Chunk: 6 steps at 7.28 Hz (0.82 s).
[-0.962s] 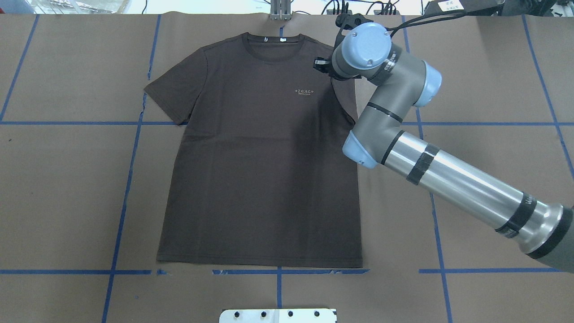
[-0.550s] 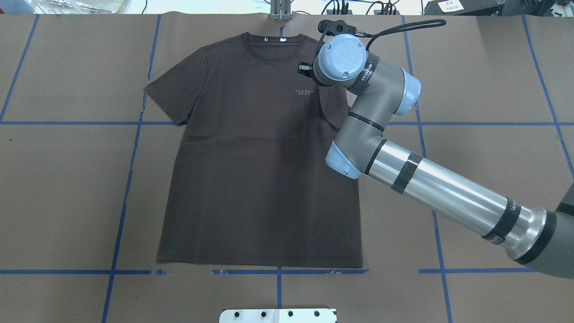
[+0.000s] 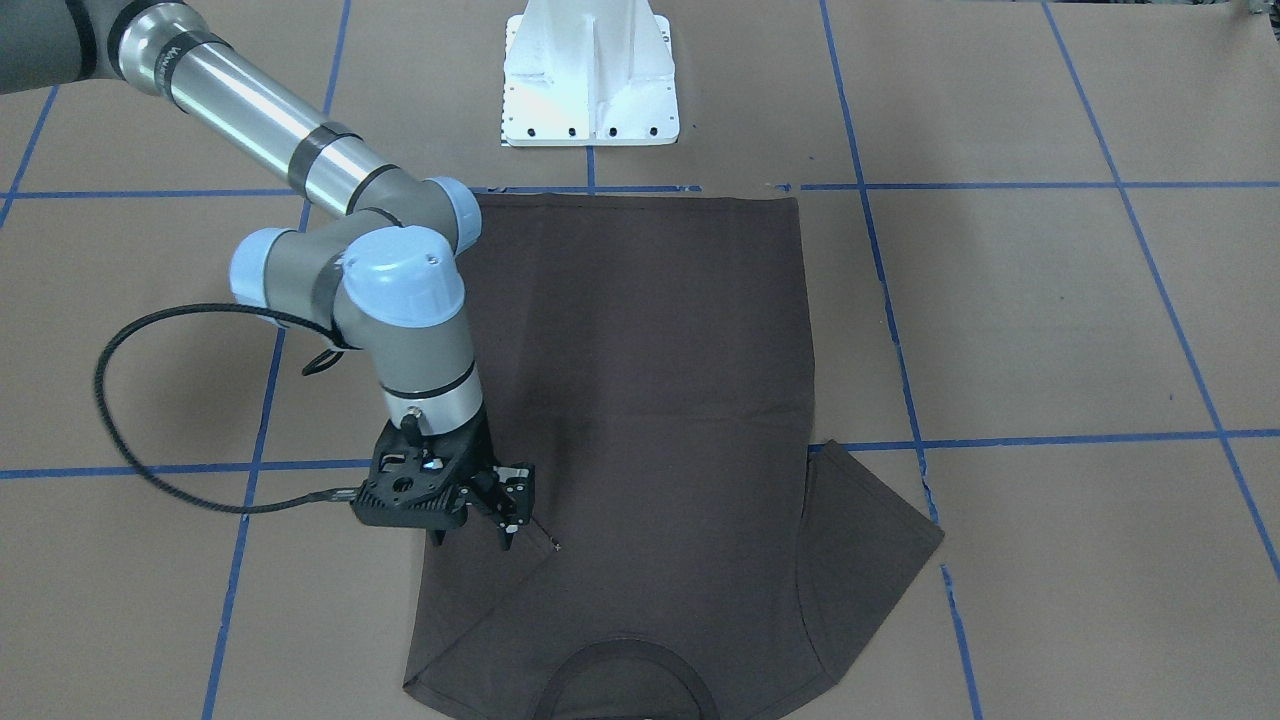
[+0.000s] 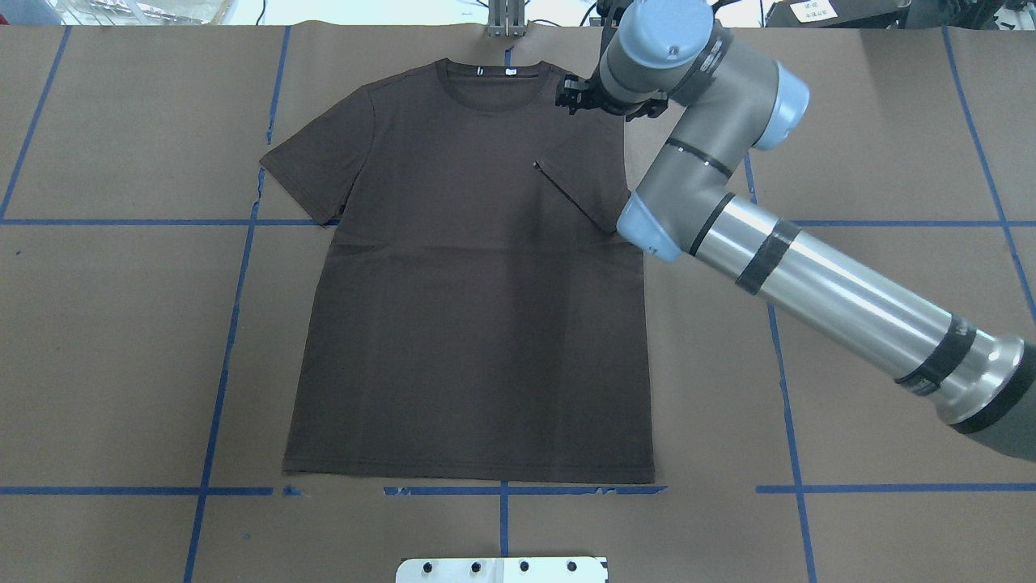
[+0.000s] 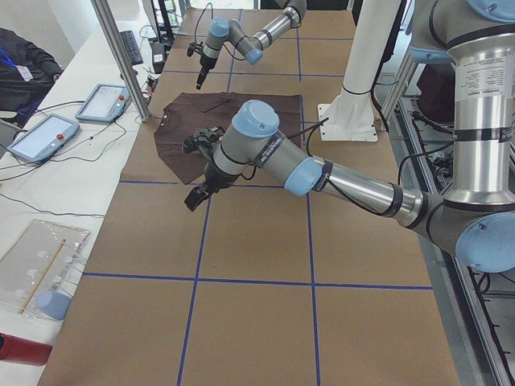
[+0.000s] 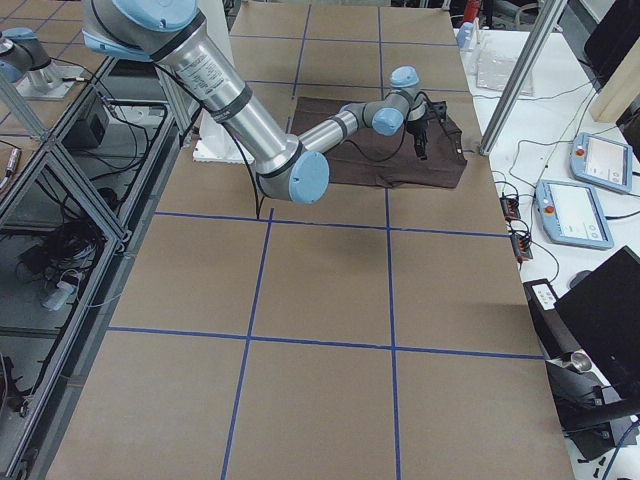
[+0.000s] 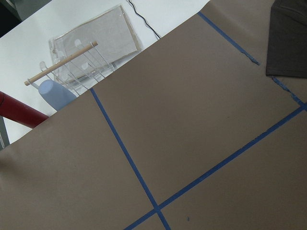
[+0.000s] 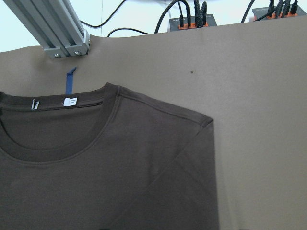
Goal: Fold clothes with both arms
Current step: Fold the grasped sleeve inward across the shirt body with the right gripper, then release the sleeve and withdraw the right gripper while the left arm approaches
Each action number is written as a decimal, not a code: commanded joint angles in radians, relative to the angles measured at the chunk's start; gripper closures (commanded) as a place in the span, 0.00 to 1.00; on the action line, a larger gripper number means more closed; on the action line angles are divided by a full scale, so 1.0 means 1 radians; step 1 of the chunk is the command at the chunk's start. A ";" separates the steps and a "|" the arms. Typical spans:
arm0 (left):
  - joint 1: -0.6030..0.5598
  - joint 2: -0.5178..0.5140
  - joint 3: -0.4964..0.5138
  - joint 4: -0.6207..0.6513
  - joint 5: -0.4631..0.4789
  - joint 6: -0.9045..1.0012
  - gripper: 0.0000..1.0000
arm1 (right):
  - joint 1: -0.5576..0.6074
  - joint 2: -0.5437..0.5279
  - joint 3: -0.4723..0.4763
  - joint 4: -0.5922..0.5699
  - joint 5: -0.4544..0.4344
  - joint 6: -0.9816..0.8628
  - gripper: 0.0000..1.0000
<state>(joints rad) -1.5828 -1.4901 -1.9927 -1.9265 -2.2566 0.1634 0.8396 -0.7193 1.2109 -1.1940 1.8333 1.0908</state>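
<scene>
Since one sleeve [image 4: 591, 174] lies folded onto the shirt [image 4: 469, 324], right gripper [image 3: 472, 543] released above it, we judge the left gripper [image 5: 195, 197] (grip unreadable) takes the other sleeve [image 4: 320, 170] next.

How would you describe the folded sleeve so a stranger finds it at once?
Look at the dark brown T-shirt spread on the taped table. Near the right tool, one sleeve lies folded inward over the chest; the opposite sleeve sticks outward.

T-shirt [image 4: 469, 324]: dark brown, plain; collar [image 3: 625, 652] in the same brown; white neck tags [image 8: 70, 101].
Worktop [image 4: 121, 340]: tan-brown paper, grid of blue tape lines.
Right arm [image 4: 817, 283]: silver and grey tubes, light blue joint caps, black bands.
Right hand [image 3: 471, 540]: black.
Cable [image 3: 97, 390]: black.
Pedestal [image 3: 590, 70]: white.
</scene>
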 commanded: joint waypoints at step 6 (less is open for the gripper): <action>0.443 -0.309 0.214 -0.075 0.149 -0.718 0.22 | 0.386 -0.285 0.246 -0.231 0.441 -0.673 0.00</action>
<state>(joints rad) -1.1769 -1.7430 -1.8407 -2.0014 -2.1235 -0.4605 1.1735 -0.9240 1.4105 -1.4226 2.2311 0.5179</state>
